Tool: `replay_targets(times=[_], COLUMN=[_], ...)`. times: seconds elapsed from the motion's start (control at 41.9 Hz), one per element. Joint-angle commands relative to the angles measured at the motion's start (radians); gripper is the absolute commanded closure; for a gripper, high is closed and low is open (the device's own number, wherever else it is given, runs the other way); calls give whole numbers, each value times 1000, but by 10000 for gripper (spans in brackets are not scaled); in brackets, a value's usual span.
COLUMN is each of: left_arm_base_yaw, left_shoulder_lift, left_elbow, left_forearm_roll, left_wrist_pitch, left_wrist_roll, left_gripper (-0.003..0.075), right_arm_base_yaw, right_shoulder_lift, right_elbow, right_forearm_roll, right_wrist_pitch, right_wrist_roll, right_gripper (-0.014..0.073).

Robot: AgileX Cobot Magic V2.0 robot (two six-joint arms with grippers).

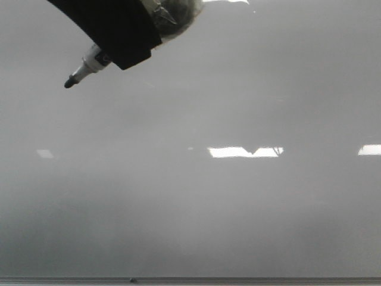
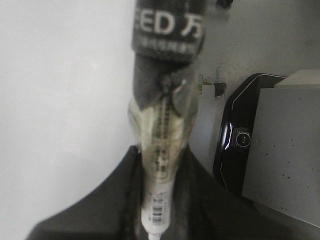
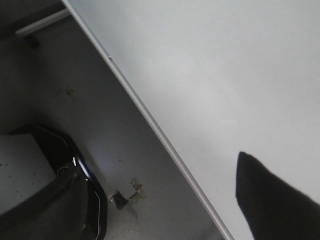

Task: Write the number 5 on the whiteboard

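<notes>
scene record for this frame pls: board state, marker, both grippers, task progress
whiteboard: blank, no strokes visible; only light reflections
number 5: not yet drawn
marker: black tip points down-left at the board's upper left; contact with the board cannot be told
left gripper: shut on marker, which looks taped in
right gripper: only one dark finger shows, jaw state unclear
progress: writing not started
</notes>
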Motion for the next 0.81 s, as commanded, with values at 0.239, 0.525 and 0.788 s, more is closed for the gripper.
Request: replay_targets(times=[0.239,0.525,0.788], left_arm_base_yaw=[-16,-16,-16], left_shoulder_lift=[-34,-34,-34], left_elbow=[-34,-34,-34], left_forearm_roll=[-11,-11,-11], left_wrist_pitch=[-57,-65,-73], left_wrist_roll=[60,100,100], left_gripper=[741,741,741], right_arm_base_yaw=[165,249,271], right_shoulder_lift=[102,220,299], right_elbow=[-118,-228,-299], right_forearm_roll=[43,187,272], right_wrist_pitch=[-57,-97,-105], right_wrist_roll=[-101,-220,-264], right_gripper=[-27,-27,-20])
